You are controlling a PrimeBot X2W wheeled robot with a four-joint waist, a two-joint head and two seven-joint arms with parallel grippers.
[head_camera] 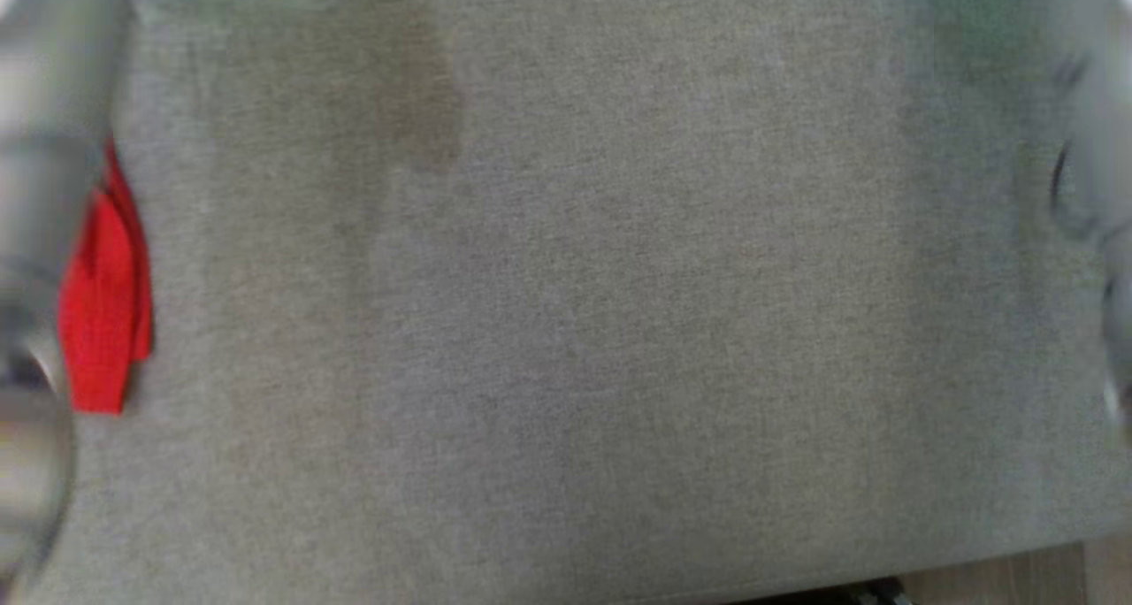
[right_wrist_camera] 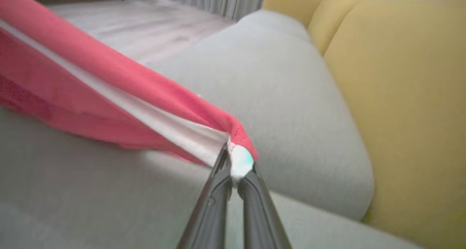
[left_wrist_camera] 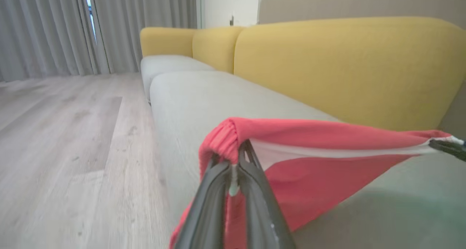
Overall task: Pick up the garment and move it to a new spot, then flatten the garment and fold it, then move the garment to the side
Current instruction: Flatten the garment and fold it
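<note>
Pincers hold the garment stretched between them. The left pincer (left_wrist_camera: 235, 161) is closed on a gathered, ribbed edge of the red garment (left_wrist_camera: 320, 169), and the cloth bunches over its fingertips. The right pincer (right_wrist_camera: 233, 158) is closed too, pinching the other end where red cloth meets a white band. In the left wrist view the right pincer's dark tip shows at the right edge, and the garment's top edge runs in a nearly straight line between the two grips. A white strip runs just under that edge, and below it the cloth hangs as a red sheet.

The lower part of the garment reaches down towards the grey seat (left_wrist_camera: 204, 99) of a sofa. Whether it rests on the seat or hangs just above it cannot be told. Behind the seat rises a yellow backrest (left_wrist_camera: 346, 67), and another grey seat with yellow cushions continues farther along. A pale wood floor (left_wrist_camera: 65, 132) lies beside the sofa, with grey curtains (left_wrist_camera: 43, 27) beyond it.

The head view is blurred. Grey seat cloth spreads across it, and a piece of the red garment shows at its left edge.
</note>
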